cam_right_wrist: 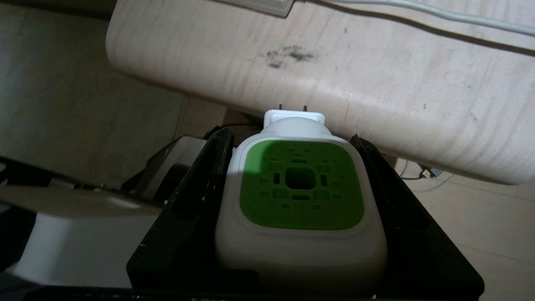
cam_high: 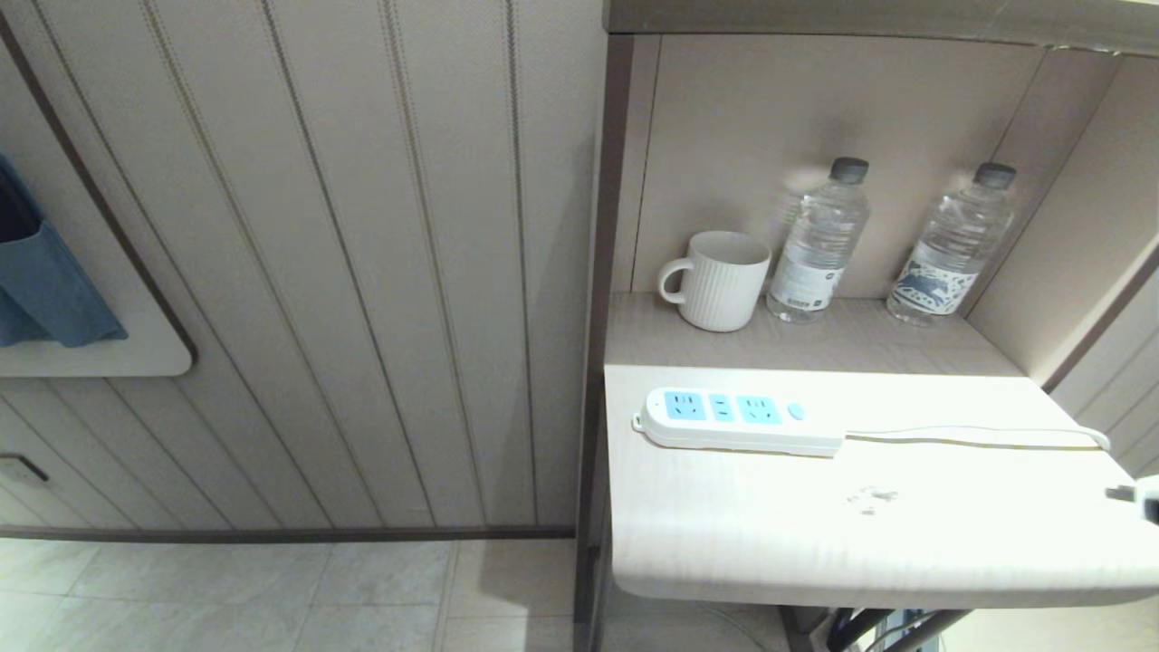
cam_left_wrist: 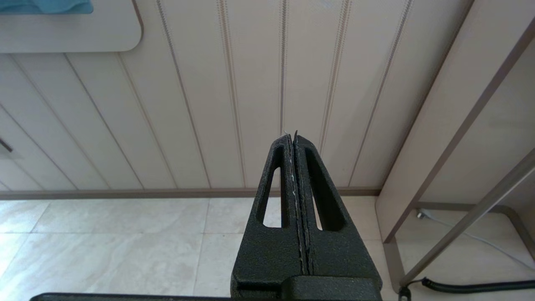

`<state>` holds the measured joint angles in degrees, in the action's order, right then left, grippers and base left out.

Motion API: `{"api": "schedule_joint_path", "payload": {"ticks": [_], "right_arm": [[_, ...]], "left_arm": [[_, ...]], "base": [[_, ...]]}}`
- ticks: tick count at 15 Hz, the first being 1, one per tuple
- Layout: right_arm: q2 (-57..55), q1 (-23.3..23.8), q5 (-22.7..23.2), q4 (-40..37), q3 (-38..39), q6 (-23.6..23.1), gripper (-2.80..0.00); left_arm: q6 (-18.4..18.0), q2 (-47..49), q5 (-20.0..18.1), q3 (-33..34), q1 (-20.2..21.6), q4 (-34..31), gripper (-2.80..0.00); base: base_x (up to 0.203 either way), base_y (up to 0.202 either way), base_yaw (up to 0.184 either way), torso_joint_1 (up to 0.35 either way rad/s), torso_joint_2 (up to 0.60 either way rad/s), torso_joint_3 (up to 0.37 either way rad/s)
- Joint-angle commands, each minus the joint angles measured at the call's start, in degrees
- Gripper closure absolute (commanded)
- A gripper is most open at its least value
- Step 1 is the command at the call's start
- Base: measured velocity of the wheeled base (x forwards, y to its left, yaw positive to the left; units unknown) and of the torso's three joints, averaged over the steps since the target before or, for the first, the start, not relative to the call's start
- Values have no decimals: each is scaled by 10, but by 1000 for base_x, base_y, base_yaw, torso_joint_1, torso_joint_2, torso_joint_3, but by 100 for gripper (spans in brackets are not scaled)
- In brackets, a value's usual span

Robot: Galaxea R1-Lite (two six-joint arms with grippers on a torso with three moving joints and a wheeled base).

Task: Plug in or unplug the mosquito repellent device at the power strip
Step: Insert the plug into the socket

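Between my right gripper's (cam_right_wrist: 292,138) black fingers (cam_right_wrist: 200,188): one mosquito repellent device (cam_right_wrist: 299,196), clamped on both sides, green vented face toward the wrist camera, two plug pins pointing ahead. It hangs just off the near edge of the table (cam_high: 815,543), over the floor, not yet above the tabletop. In the head view only a sliver of it shows at the far right edge.

On the table, further in: one power strip (cam_high: 738,421), white with light-blue sockets and a round blue button, lying flat, all sockets empty. Its cord (cam_high: 978,437) runs off to the right.

Far shelf behind: one ribbed mug (cam_high: 720,279), two water bottles (cam_high: 819,243).

Left gripper (cam_left_wrist: 294,138): closed on nothing, parked low, facing the wall panel and floor.

Risks, as I judge them: pins catching the table edge on the way in; pins meeting the socket askew and skidding the loose strip left; the device twisting in the clamp under push; my arm snagging the cord.
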<state>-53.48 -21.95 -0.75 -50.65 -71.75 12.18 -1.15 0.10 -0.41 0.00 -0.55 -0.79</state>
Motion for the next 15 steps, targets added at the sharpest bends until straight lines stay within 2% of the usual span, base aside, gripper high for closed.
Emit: {"api": "schedule_joint_path", "payload": {"ticks": [1,5,9,11,13,15], "right_arm": [[-62,-15,25,-159,-103,-6,0],[-157,-60,34,-241,-190,-11,0],[-272,-93,16,-347,-335,-11,0],[-338,-109,-26,-381,-390,-8,0],[-355,-141,-104,-390,-400,-4,0],[-353,-162,-130,-367,-401,-3,0]], "left_arm": [[-1,1,0,0,-1,0,0],[0,1,1,0,-1,0,0],[0,1,0,0,-1,0,0],[0,1,0,0,0,0,0],[0,1,0,0,0,0,0],[0,1,1,0,0,0,0]], "base": [[0,0,0,0,0,0],[0,0,0,0,0,0],[0,0,0,0,0,0],[0,0,0,0,0,0],[0,0,0,0,0,0],[0,0,0,0,0,0]]}}
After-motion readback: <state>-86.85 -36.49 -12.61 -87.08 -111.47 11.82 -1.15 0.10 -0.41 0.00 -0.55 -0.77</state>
